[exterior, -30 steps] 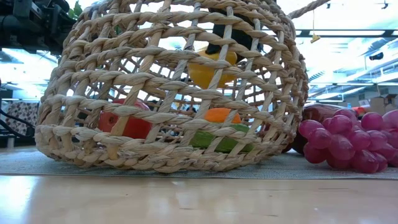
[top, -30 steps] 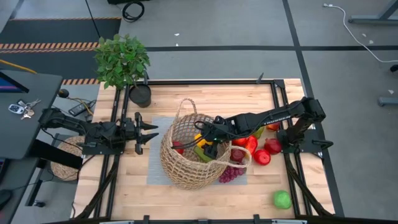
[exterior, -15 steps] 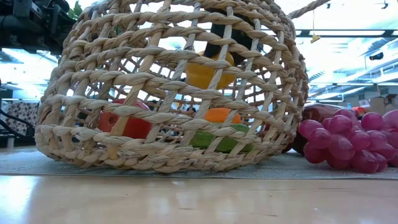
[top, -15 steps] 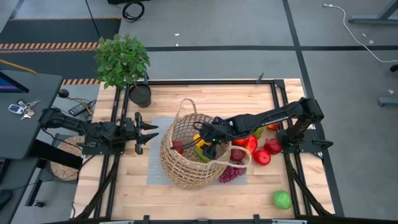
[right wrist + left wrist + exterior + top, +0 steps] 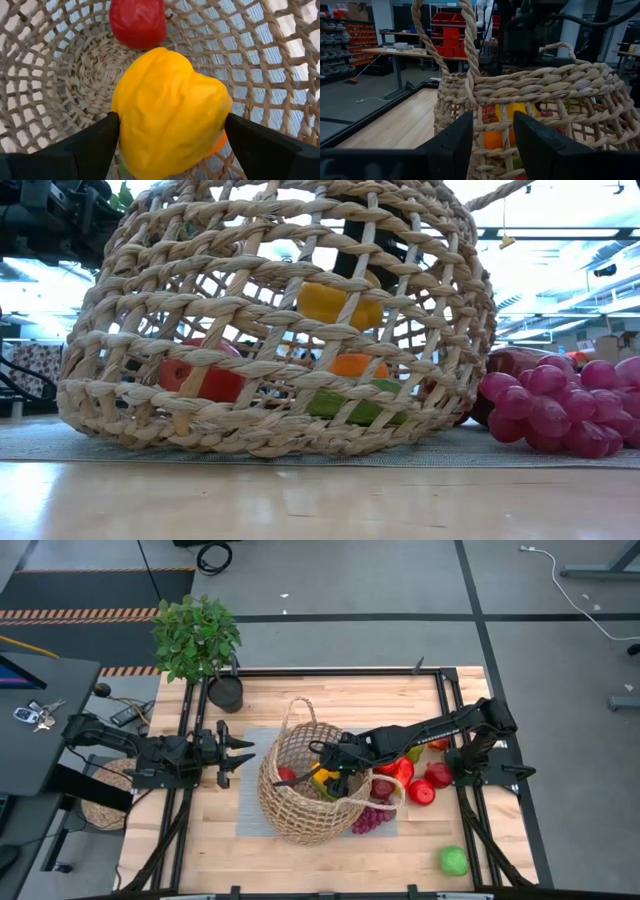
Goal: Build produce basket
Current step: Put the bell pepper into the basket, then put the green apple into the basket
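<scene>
The tan wicker basket [image 5: 300, 812] [image 5: 250, 370] stands on a grey mat at mid-table. My right gripper [image 5: 325, 772] reaches down into it from the right and is shut on a yellow pepper [image 5: 170, 115] [image 5: 340, 305], which hangs above the pieces on the basket floor. A red piece [image 5: 137, 22], an orange piece [image 5: 358, 366] and a green piece [image 5: 350, 402] lie inside. My left gripper [image 5: 235, 750] [image 5: 492, 145] waits open to the left of the basket, pointing level at its wall [image 5: 545, 90]. My right gripper has the yellow pepper between its two fingers, one on each of its opposite sides [image 5: 120, 132]. The fingers come slanting down from the table's right, inside the basket. The pepper is lifted clear of the basket floor and the pieces on it.
Purple grapes [image 5: 370, 820] [image 5: 560, 405], a red pepper [image 5: 400, 770] and red apples [image 5: 420, 792] lie just right of the basket. A green apple [image 5: 453, 861] sits near the front right. A potted plant [image 5: 197, 637] stands at the far left corner.
My right gripper has sunk a little deeper into the basket with the yellow pepper. In the low view the pepper now sits lower behind the weave, closer to the orange piece.
</scene>
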